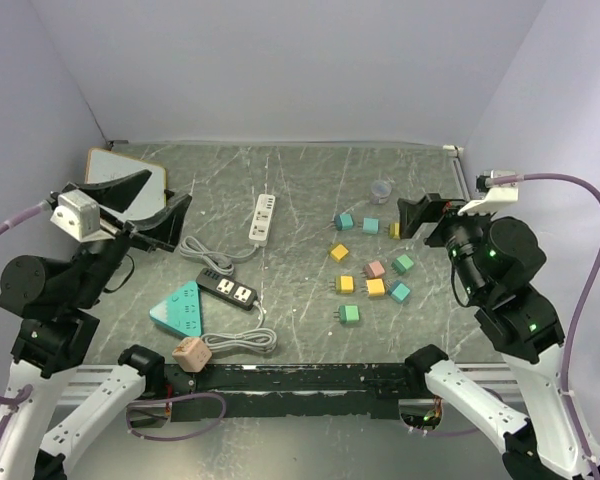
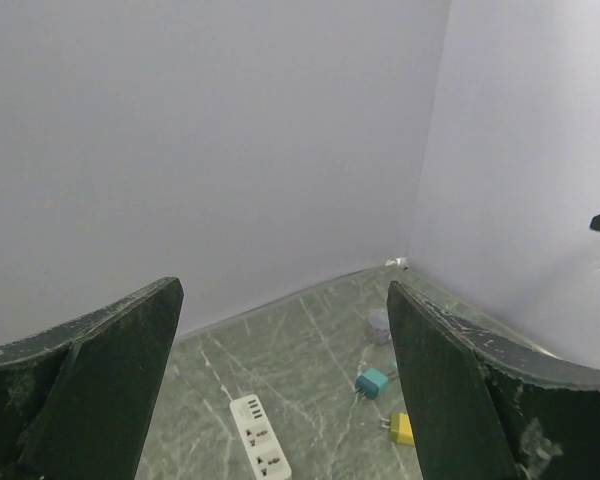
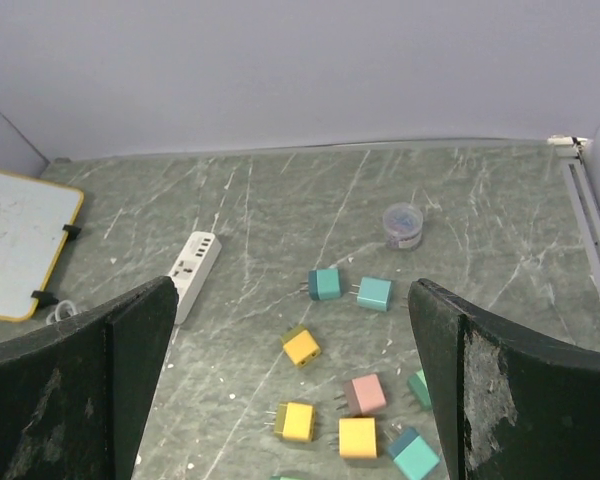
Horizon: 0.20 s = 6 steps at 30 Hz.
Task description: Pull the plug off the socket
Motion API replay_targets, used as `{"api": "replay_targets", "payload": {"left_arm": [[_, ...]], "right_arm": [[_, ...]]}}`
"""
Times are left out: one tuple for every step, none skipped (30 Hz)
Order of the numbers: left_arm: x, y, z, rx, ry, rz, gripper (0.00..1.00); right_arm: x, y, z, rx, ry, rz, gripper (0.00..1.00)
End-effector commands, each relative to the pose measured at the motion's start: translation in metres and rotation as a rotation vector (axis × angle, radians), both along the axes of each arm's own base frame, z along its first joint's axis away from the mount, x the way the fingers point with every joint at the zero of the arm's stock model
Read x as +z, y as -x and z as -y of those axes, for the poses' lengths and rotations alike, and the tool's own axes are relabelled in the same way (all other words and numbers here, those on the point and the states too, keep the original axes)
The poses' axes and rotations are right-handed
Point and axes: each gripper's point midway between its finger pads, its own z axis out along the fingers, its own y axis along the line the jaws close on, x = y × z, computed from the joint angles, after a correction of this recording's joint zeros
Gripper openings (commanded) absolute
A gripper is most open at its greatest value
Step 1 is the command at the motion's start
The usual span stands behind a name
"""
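Observation:
A white power strip [image 1: 263, 218] lies at mid table; it also shows in the left wrist view [image 2: 258, 438] and the right wrist view [image 3: 192, 262]. A black power strip [image 1: 227, 289], a teal triangular socket [image 1: 177, 308] and a pink cube socket [image 1: 190, 353] lie nearer. I see no plug seated in any of them. Several loose coloured plugs [image 1: 375, 268] lie at the right, also in the right wrist view [image 3: 365, 392]. My left gripper [image 1: 150, 205] [image 2: 285, 300] is open and empty, raised at the left. My right gripper [image 1: 422, 213] [image 3: 292, 300] is open and empty, raised above the plugs.
A whiteboard [image 1: 120, 175] lies at the back left. A small clear cup [image 1: 381, 188] stands at the back right. Grey cables [image 1: 220, 340] curl near the black strip. Walls close in the table on three sides.

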Motion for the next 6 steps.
{"api": "replay_targets", "payload": {"left_arm": [[-0.01,-0.008,-0.005,0.048,-0.022,-0.03,0.95],[-0.012,-0.009,-0.004,0.047,-0.028,-0.036,0.94],[-0.014,-0.01,-0.003,0.046,-0.032,-0.041,0.94],[-0.016,-0.012,-0.003,0.046,-0.035,-0.05,0.94],[-0.017,-0.013,-0.003,0.048,-0.036,-0.055,0.94],[-0.018,-0.013,-0.002,0.045,-0.037,-0.057,0.94]], "right_arm": [[0.011,0.002,0.006,-0.028,-0.009,0.027,1.0],[0.008,0.001,0.006,-0.029,-0.006,0.02,1.0],[0.003,-0.001,0.004,-0.019,0.002,0.023,1.0],[-0.003,-0.002,0.005,-0.027,0.011,0.016,1.0],[-0.005,-0.003,0.006,-0.036,0.008,0.022,1.0],[-0.005,-0.001,0.008,-0.044,0.009,0.03,1.0]]}}
